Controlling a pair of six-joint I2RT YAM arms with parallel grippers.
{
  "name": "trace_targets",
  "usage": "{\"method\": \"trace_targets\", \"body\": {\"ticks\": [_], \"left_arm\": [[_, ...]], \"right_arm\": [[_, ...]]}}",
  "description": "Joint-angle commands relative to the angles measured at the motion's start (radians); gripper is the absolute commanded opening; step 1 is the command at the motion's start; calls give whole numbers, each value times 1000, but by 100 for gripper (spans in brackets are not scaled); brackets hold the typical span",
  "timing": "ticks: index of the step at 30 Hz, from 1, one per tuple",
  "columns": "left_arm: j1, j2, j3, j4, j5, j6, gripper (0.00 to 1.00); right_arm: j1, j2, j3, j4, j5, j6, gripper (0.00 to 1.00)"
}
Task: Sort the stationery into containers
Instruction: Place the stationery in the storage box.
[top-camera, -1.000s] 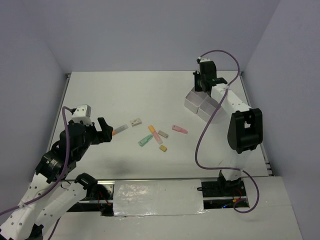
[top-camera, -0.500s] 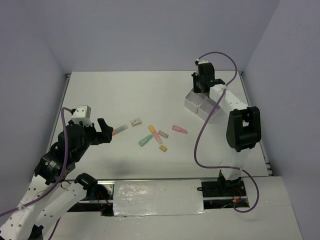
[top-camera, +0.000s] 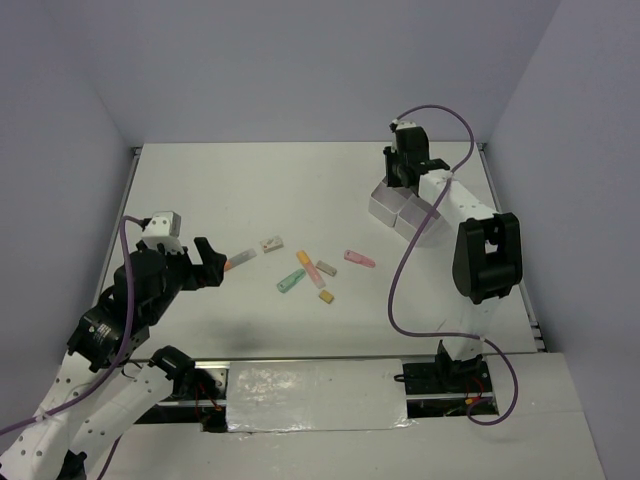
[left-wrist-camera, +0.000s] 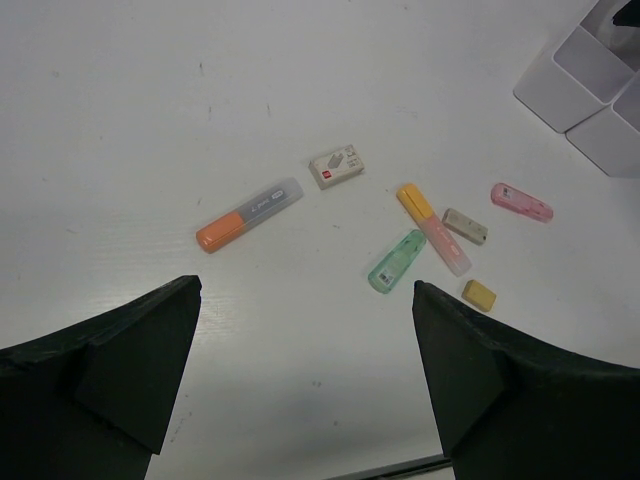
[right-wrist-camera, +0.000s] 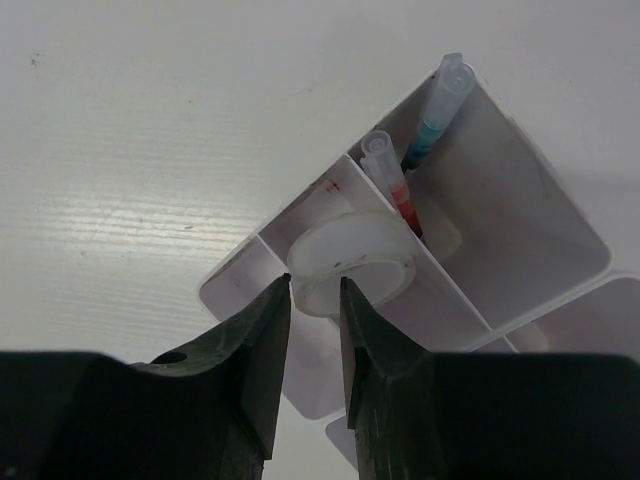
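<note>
Left of the box (right-wrist-camera: 520, 210), seven things lie loose on the worktop (left-wrist-camera: 150, 100). Two are markers: an orange marker and a yellow-capped marker (left-wrist-camera: 432, 228). Two are correction tapes: a green one and a pink one. Three are erasers: a white eraser (left-wrist-camera: 337, 166) with unreadable grey print, a grey eraser (left-wrist-camera: 465, 225) and a yellow eraser (left-wrist-camera: 479, 294).

In the box, a blue pen (right-wrist-camera: 432, 120) and a red pen (right-wrist-camera: 395, 190) lean in one compartment, and one tape ring (right-wrist-camera: 352, 262) rests on the divider. The right pincer (right-wrist-camera: 315, 283) hangs over the box, fingers nearly together at the ring's edge; I cannot tell whether it is clamped. The left pincer (left-wrist-camera: 305, 290) hovers well left of the box, wide apart and empty.

- The desk (top-camera: 300, 190) was lit brightly and evenly from above.
- Soft shadows were cast near its near-left corner.
- Streaked glare was recorded in the right wrist view.
</note>
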Motion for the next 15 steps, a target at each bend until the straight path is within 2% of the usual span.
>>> {"method": "trace_targets", "body": {"ticks": [1,15], "left_arm": [[5,-13,-3,47,10,22,99],[5,-19,-5,47,10,22,99]], "right_arm": [[1,10,-3,37,18,-8,34],[-2,2,-39,76,-9,-5,33]]}}
